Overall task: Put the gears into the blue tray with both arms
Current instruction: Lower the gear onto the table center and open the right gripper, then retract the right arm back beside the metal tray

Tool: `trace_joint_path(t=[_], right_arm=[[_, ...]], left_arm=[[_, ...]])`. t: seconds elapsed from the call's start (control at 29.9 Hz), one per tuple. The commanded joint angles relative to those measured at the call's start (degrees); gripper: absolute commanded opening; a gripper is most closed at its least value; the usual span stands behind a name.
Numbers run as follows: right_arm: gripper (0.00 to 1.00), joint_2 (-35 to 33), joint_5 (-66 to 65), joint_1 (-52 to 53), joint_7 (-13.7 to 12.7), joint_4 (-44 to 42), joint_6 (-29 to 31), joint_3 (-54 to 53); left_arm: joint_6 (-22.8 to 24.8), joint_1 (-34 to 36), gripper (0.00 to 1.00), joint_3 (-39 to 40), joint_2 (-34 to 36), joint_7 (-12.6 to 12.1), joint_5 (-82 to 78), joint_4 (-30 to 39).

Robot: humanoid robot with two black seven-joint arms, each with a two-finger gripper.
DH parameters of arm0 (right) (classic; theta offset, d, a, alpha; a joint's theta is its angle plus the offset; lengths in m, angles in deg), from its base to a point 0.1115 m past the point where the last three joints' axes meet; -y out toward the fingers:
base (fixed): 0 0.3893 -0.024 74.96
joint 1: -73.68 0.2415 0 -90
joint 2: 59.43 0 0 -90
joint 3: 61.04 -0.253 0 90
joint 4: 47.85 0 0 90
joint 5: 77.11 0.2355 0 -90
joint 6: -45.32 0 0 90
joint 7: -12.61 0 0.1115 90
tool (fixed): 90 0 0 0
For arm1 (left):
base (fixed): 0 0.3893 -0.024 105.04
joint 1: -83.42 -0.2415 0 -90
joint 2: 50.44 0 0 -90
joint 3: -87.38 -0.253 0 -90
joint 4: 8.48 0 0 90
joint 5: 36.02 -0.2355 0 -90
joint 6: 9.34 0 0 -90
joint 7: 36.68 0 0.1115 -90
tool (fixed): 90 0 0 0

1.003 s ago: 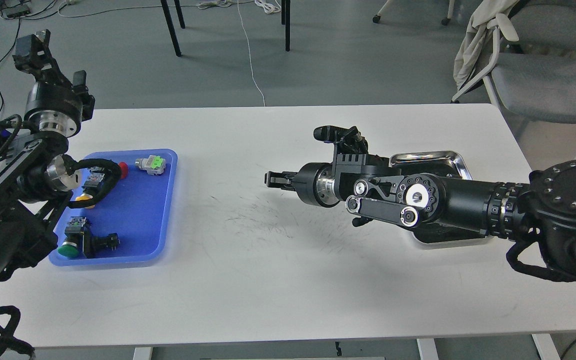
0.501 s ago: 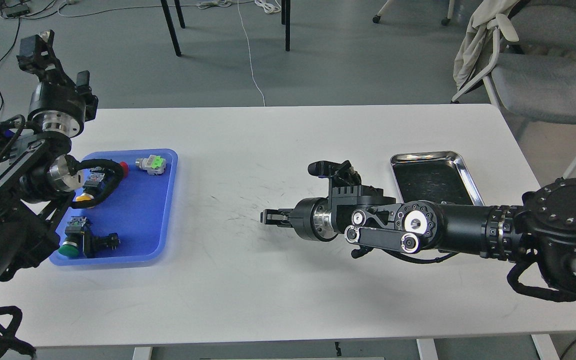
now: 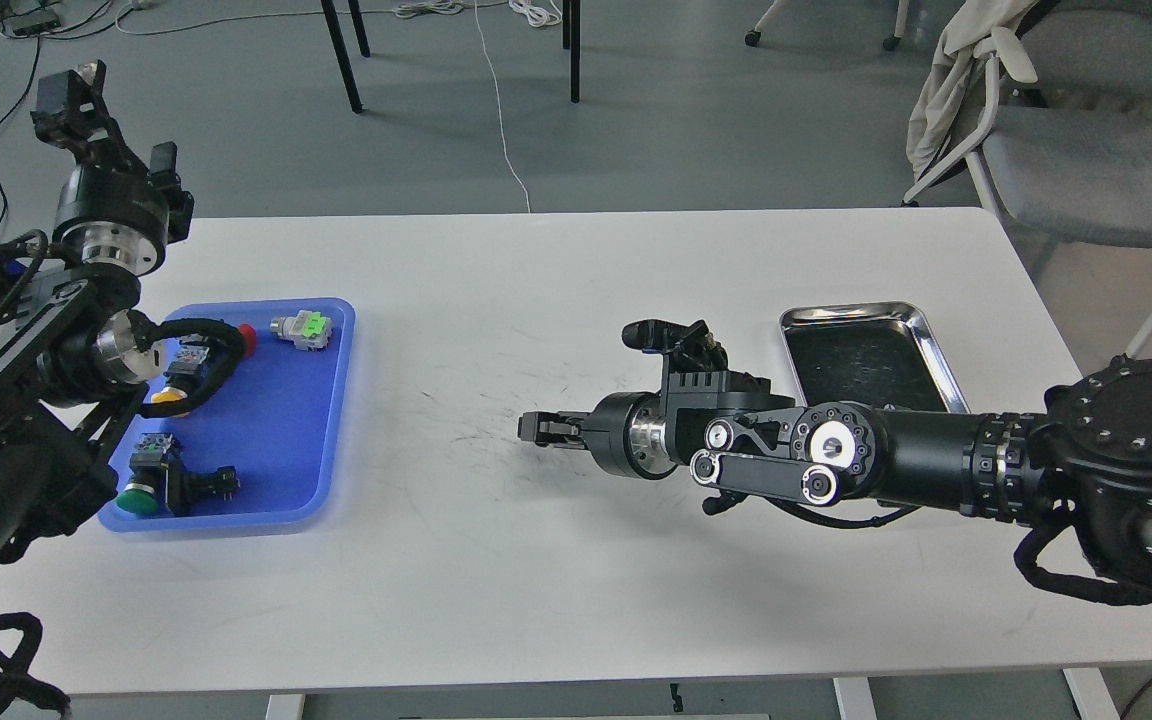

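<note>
White surface (image 3: 576, 560), wide and scuffed grey near its middle. Right arm (image 3: 916, 462) stretched low across from the right edge, ending in the right pincer (image 3: 534, 428) over the scuffed patch, pointing left; seen dark and side-on, so cannot tell whether apart or together, nor whether anything is held. Left arm (image 3: 46, 350) bent up along the left edge, overlapping the far-left part of the blue tray (image 3: 286, 420); left pincer (image 3: 71, 95) raised high beyond the far-left corner, fingers not separable, state not readable. Blue tray flat at the left side, well apart from the steel tray (image 3: 931, 345) at the right, just behind the right arm. Inside the blue tray: a green-capped switch (image 3: 141, 495) at the near end, a yellow-capped switch (image 3: 171, 395) and a red-capped one (image 3: 247, 338) partly hidden by cable, a grey-and-green part (image 3: 303, 327) at the far end. No gears discernible anywhere.
</note>
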Motion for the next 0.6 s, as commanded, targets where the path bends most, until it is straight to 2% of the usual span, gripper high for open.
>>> trace_joint_path(t=[0.0, 0.33, 0.47, 0.57], right_arm=[[0.94, 0.0, 0.1, 1.2, 0.0, -1.0, 0.0, -1.7], [0.94, 0.0, 2.5, 3.4, 0.2, -10.1, 0.1, -17.3], [0.94, 0.0, 4.0, 3.2, 0.3, -11.3, 0.1, -26.5], [0.94, 0.0, 7.1, 2.7, 0.3, -11.5, 0.1, -35.0]], left_arm=[[0.0, 0.0, 0.98, 0.0, 0.2, -0.1, 0.0, 0.0], [0.0, -1.0, 0.98, -0.1, 0.4, -0.1, -0.2, 0.2], [0.0, -1.1, 0.98, 0.0, 0.4, -0.1, -0.1, 1.1], [-0.3, -1.1, 0.98, 0.1, 0.3, -1.0, 0.2, 2.4]])
